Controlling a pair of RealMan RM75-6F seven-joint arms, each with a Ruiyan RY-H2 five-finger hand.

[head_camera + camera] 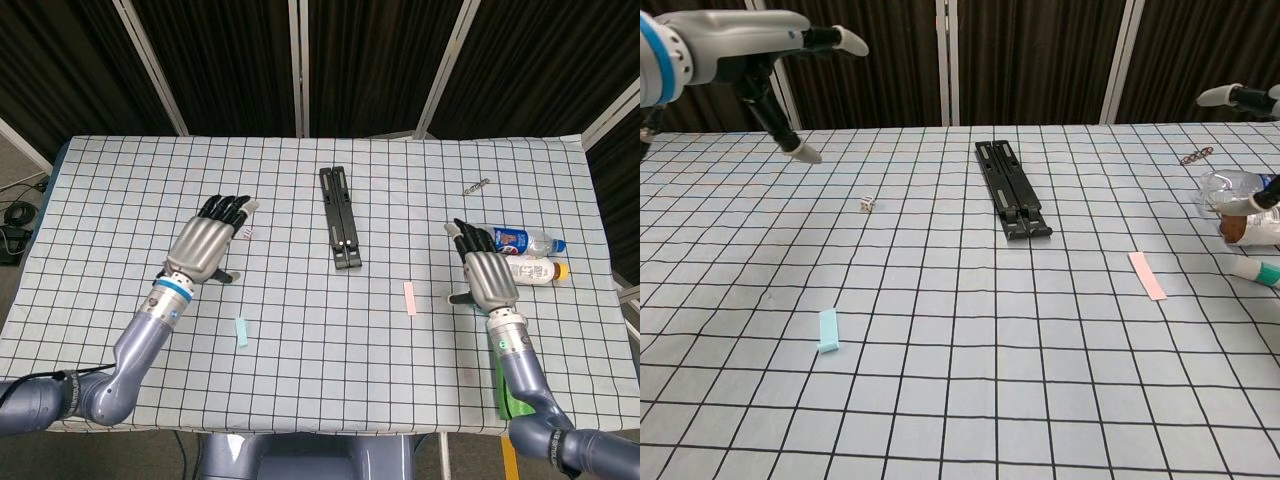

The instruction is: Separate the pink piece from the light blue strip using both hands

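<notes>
The pink piece (409,298) (1147,275) lies flat on the checked cloth, right of centre. Far from it, the light blue strip (241,331) (827,330) lies on the cloth at the left front, one end curled up. My left hand (207,249) (745,45) hovers above the table behind the blue strip, fingers spread, holding nothing. My right hand (485,274) (1245,97) is raised to the right of the pink piece, fingers apart and empty; the chest view shows only its fingertips at the frame's edge.
A black folded bar (339,217) (1013,187) lies at the table's centre back. A small die (245,233) (867,203) sits to its left. Two bottles (520,256), a green can (512,385) and a small chain (475,185) are along the right side.
</notes>
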